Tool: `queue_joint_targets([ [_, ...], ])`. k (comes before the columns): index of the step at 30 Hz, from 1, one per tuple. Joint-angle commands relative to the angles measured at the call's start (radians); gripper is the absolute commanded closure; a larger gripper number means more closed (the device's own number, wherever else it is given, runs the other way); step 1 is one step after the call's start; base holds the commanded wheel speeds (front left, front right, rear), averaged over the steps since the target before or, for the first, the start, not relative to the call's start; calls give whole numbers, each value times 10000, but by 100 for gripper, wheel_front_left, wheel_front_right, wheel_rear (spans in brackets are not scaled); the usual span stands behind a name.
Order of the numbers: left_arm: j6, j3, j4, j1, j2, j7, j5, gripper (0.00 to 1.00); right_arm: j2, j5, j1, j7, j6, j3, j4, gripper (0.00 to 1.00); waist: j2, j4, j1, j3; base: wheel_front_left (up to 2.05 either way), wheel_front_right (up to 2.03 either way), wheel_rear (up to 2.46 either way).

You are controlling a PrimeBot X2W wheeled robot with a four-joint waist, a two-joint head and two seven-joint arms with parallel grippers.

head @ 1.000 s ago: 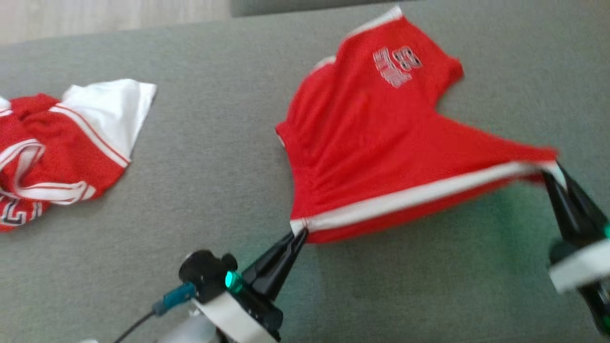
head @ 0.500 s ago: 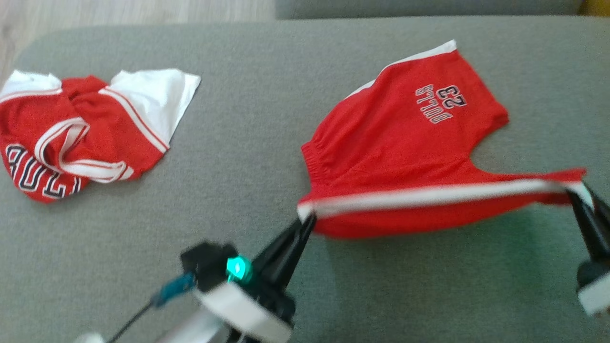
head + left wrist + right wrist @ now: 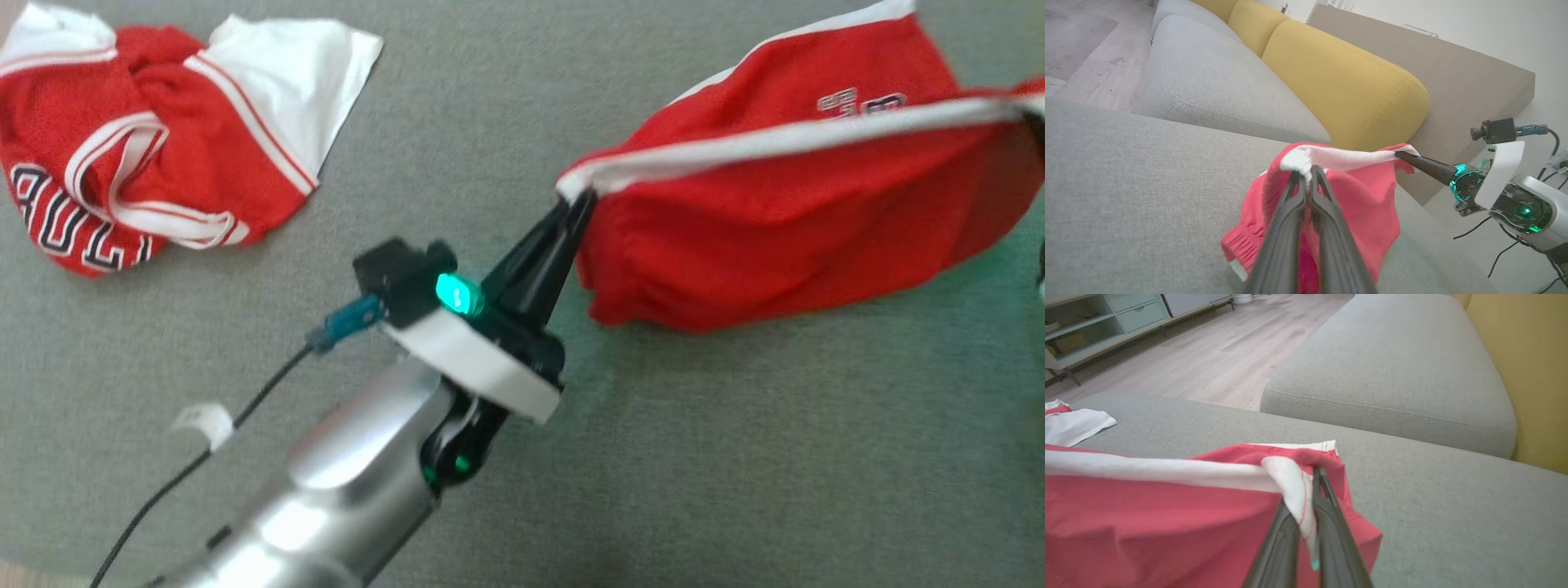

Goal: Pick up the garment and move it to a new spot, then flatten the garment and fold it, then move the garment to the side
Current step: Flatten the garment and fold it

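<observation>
The garment [image 3: 784, 220] is a pair of red shorts with a white side stripe and small lettering, held up off the grey sofa seat. My left gripper [image 3: 578, 200] is shut on the left end of the white stripe, seen up close as a pinched white corner [image 3: 1298, 161]. My right gripper [image 3: 1314, 473] is shut on the stripe's other end, and it also appears as a dark finger [image 3: 1421, 163] gripping the cloth. The stripe is stretched taut between both grippers, with the red fabric [image 3: 1147, 522] hanging below it.
A crumpled red and white jersey [image 3: 139, 163] lies at the seat's left. A second grey cushion [image 3: 1396, 363] and yellow back cushions [image 3: 1347, 85] border the seat. Wooden floor [image 3: 1200, 355] lies beyond its edge.
Both grippers have moved the stripe forward, so more of the fabric now hangs from the stripe instead of lying spread. The head camera has also shifted, moving everything up and rightward in view.
</observation>
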Motion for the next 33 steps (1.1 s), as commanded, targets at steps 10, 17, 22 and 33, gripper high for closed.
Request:
queue_joint_targets([
  [10, 15, 458, 858, -1460, -214, -51, -262, 100, -341, 360, -2745, -297, -7, 1956, 1670, 100, 0, 331, -4, 856, 0, 0, 0],
  [17, 15, 1057, 1316, -1313, -307, -51, 174, 0, -85, 339, -3588, -1446, -7, 2648, 2762, 0, 0, 225, -4, 823, 0, 0, 0],
  [22, 15, 1665, 1100, -641, -370, -51, 1036, 0, 110, 851, -3088, -2137, -7, 2852, 3083, 0, 0, 171, -4, 440, 0, 0, 0],
  [33, 451, 4605, -1097, 2279, -868, -51, 5441, 0, 775, 1109, -1812, -2533, -7, 1533, 3987, 0, 0, 289, -4, 28, 0, 0, 0],
])
